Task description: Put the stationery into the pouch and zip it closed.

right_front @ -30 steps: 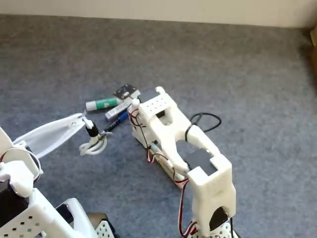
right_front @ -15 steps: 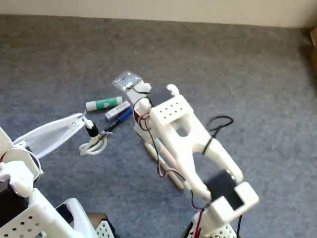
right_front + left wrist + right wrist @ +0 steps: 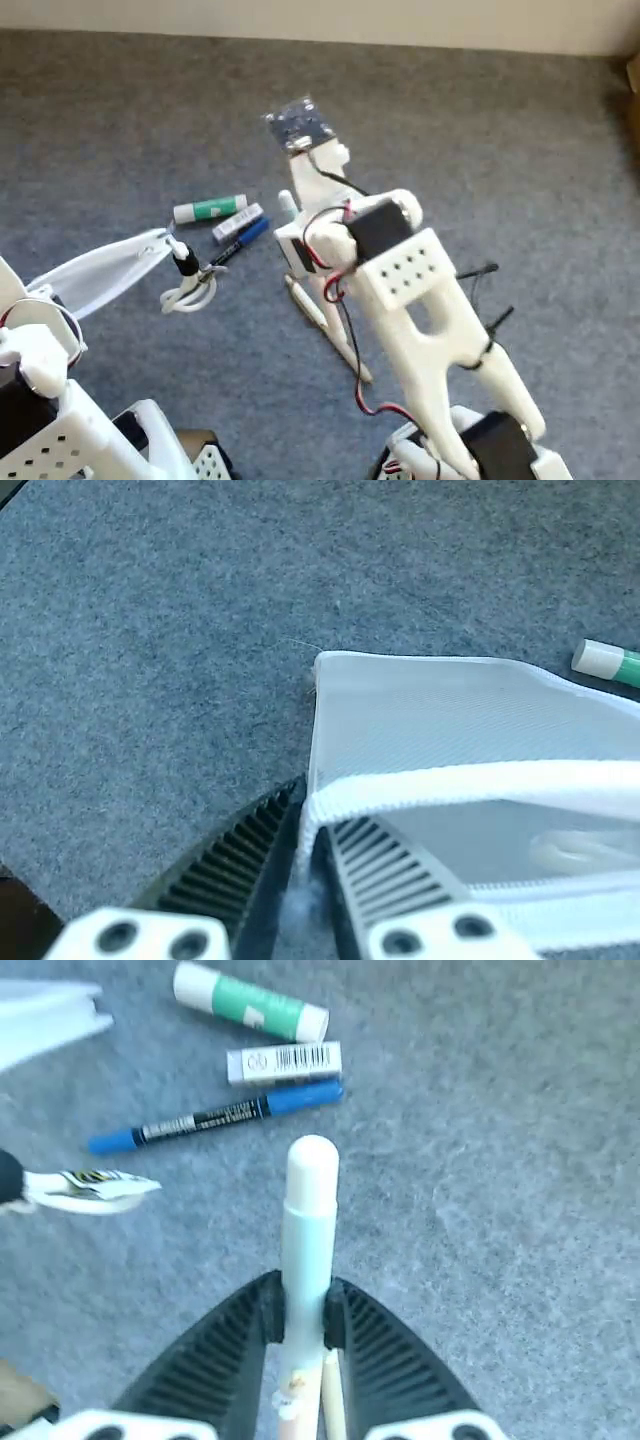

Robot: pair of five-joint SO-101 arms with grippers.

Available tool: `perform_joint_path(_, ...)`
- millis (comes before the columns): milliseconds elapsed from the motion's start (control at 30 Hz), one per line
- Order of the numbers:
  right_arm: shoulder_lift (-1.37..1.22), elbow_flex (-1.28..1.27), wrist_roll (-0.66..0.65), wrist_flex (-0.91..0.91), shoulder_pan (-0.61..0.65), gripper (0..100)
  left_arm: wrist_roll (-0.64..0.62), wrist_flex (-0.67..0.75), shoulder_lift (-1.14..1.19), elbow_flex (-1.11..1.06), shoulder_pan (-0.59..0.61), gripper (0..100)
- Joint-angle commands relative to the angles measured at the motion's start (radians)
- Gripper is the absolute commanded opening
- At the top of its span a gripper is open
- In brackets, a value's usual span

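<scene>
My left gripper (image 3: pixel 305 830) is shut on the rim of the white mesh pouch (image 3: pixel 450 720), which lies at the left of the carpet (image 3: pixel 95 275) with its mouth toward the stationery. A coiled white cable with a black tie lies by the pouch's tip. My right gripper (image 3: pixel 303 1305) is shut on a pale marker (image 3: pixel 308 1220), whose tip (image 3: pixel 288 205) points at the loose items. A green glue stick (image 3: pixel 210 209), a small white labelled stick (image 3: pixel 237 221) and a blue pen (image 3: pixel 235 243) lie between pouch and right gripper (image 3: pixel 292 232).
A thin cream stick (image 3: pixel 328 325) lies on the carpet under the right arm. Grey carpet stretches open behind and to the right of the items. The left arm's base (image 3: pixel 60 420) fills the near left corner.
The right arm has risen and swung back from low over the items, wrist turning, and the pale marker's tip now shows in its jaws. Pouch and left arm stayed put.
</scene>
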State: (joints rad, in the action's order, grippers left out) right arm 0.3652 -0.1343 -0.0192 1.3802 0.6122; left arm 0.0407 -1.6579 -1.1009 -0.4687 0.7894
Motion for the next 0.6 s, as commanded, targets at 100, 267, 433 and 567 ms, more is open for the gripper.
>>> perform_joint_path(100, 0.171, 0.018, 0.075, -0.065, 0.077, 0.4, 0.005, 0.000, 0.004, 0.045, 0.005, 1)
perform_joint_path(267, 0.280, 0.013, 0.095, -0.228, 0.113, 0.4, 0.005, -0.002, 0.004, 0.045, 0.005, 1)
perform_joint_path(433, 0.344, 0.015, 0.095, -0.337, 0.171, 0.4, 0.005, -0.002, 0.004, 0.045, 0.005, 1)
perform_joint_path(567, 0.364, 0.019, 0.092, -0.417, 0.229, 0.4, 0.005, -0.002, 0.004, 0.045, 0.005, 1)
